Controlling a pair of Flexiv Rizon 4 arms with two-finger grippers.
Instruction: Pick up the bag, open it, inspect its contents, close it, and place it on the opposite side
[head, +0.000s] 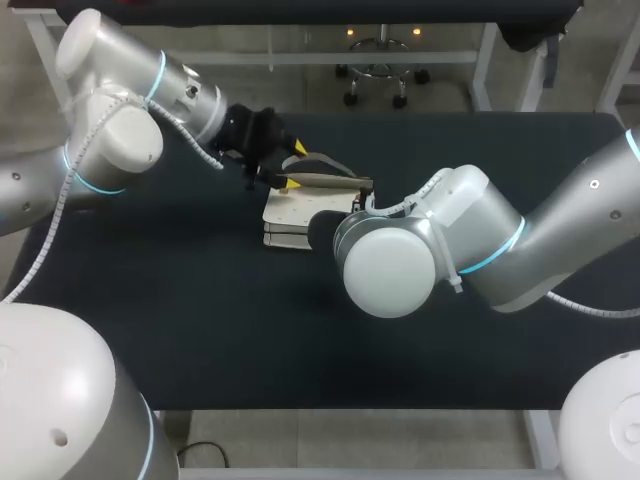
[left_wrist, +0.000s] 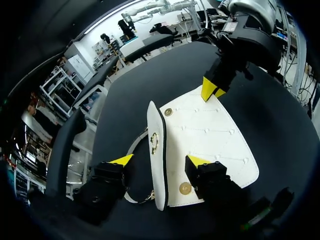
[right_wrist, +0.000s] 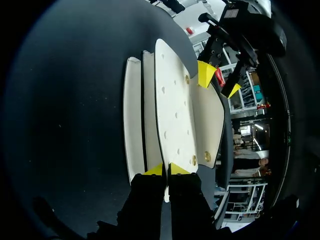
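No text, label, number or sign can be read anywhere in these views. The bag (head: 295, 215) shows only plain studs and a clasp, and the table (head: 200, 330) is unmarked.

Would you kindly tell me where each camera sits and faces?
Head view: above and behind, looking down on the table; left arm and right arm enter from the sides.
Left wrist view: on the left wrist, looking along the left gripper at the bag.
Right wrist view: on the right wrist, along the right gripper, shut on the bag.
Wrist views share the bag.
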